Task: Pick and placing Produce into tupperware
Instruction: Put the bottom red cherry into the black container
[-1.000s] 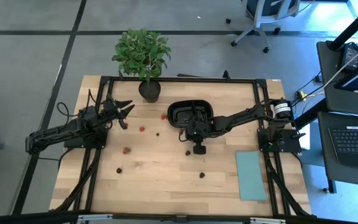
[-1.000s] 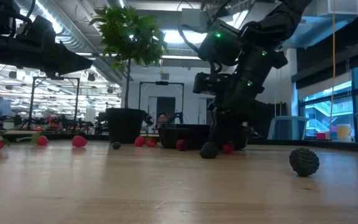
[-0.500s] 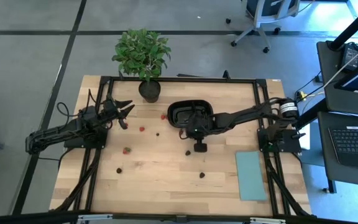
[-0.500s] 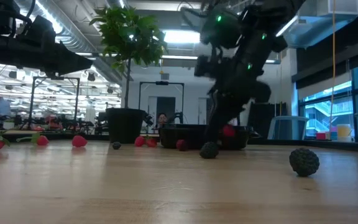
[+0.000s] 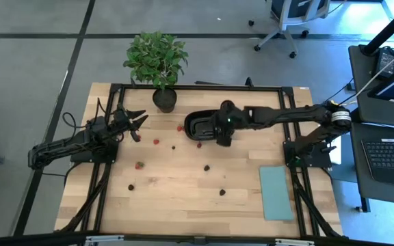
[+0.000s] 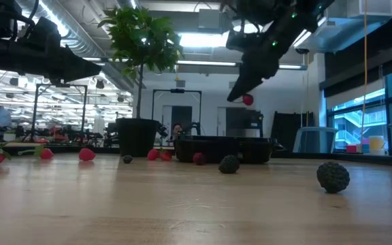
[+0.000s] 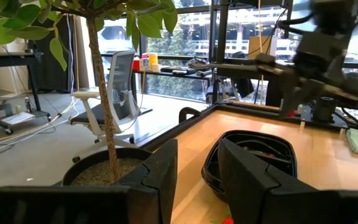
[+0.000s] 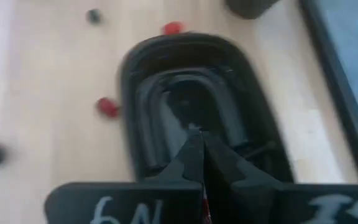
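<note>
The black oval tray (image 5: pixel 202 126) sits on the table in front of the plant pot; its rim also shows in the low view (image 6: pixel 220 141) and under my right wrist (image 8: pixel 185 99). My right gripper (image 6: pixel 246 97) hangs above the tray (image 5: pixel 224 131), shut on a small red berry (image 6: pixel 248 100). Red berries (image 5: pixel 156 142) and dark berries (image 5: pixel 207 167) lie scattered on the wood. My left gripper (image 5: pixel 139 124) waits open to the tray's left, above the table, and also shows in its own wrist view (image 7: pixel 196 168). My right gripper pinches the red berry (image 6: pixel 248 100) between its two fingers, only at their free ends. The fingers slant downward from above. The berry is lifted clear, well above the tray's rim.
A leafy potted plant (image 5: pixel 157 61) stands at the far edge beside the tray. A flat pale teal rectangle (image 5: pixel 276 193) lies near the right edge. Loose berries (image 5: pixel 139 165) dot the middle and left; a dark bumpy berry (image 6: pixel 333 176) lies near the low camera.
My right gripper has risen from the table just near of the tray, lifting a red berry clear. It has swung up and toward the far edge, and now stands over the tray. The left arm has kept still.
</note>
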You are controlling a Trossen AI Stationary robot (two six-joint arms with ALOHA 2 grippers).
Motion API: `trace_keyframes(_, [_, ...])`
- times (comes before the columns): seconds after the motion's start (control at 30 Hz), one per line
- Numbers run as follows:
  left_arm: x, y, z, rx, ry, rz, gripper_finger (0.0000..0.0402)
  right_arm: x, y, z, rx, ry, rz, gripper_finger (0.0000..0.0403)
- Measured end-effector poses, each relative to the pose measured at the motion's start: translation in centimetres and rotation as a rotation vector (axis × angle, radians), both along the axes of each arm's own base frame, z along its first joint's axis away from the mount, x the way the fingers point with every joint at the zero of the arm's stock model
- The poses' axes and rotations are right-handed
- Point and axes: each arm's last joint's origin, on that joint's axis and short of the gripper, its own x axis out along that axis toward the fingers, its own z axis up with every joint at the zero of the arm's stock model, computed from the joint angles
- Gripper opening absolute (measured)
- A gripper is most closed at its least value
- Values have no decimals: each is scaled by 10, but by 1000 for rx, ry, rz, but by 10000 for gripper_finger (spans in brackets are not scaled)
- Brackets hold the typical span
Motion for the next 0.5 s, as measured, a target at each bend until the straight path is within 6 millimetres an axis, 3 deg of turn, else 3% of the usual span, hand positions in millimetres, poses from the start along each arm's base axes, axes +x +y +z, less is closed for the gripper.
trace_keyframes(0.27, [0,0,0,0,0,0,110,-5,-41,-31,17,54,-130,0])
trace_keyframes(0.5, [0,0,0,0,0,0,110,-2,-54,-50,30,87,-165,0])
